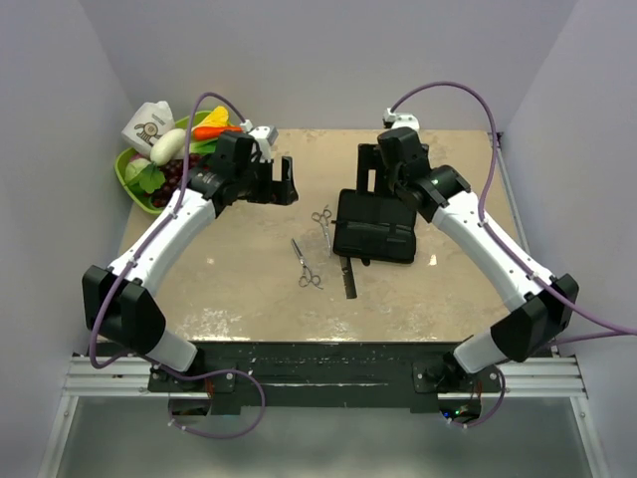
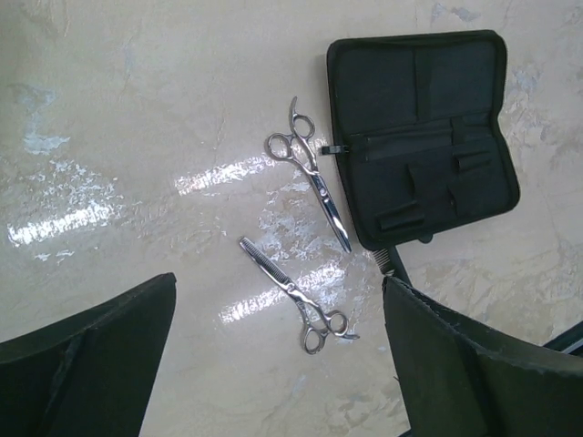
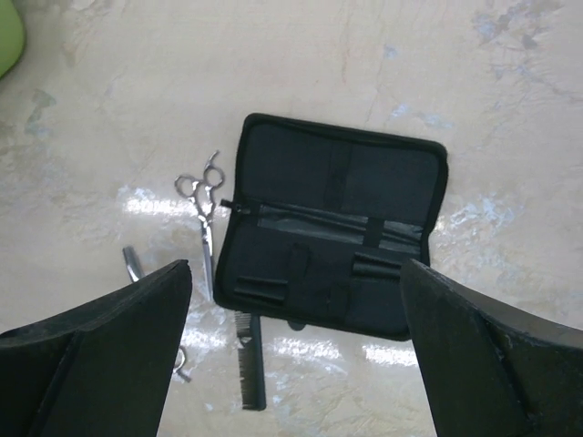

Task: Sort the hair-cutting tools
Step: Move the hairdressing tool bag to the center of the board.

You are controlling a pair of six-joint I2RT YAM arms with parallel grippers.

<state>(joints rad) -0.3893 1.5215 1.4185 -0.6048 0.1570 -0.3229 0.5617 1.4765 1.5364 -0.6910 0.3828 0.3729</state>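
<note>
Two silver scissors lie on the table left of an open black case (image 1: 374, 226): one pair (image 1: 321, 217) by the case's left edge, a toothed pair (image 1: 306, 265) nearer the front. A black comb (image 1: 347, 277) pokes out from under the case's front edge. My left gripper (image 1: 282, 181) hovers open above the table behind the scissors; its wrist view shows the plain pair (image 2: 310, 168), the toothed pair (image 2: 296, 296) and the case (image 2: 419, 137) below its jaws (image 2: 278, 300). My right gripper (image 1: 373, 171) hangs open behind the case (image 3: 337, 237), with the comb (image 3: 252, 360) and one pair (image 3: 205, 205) in view. Neither gripper holds anything.
A green bowl (image 1: 137, 177) of toy fruit and vegetables sits at the back left corner, with a small carton (image 1: 151, 121) beside it. White walls enclose the table on three sides. The bowl's rim (image 3: 7, 36) shows in the right wrist view.
</note>
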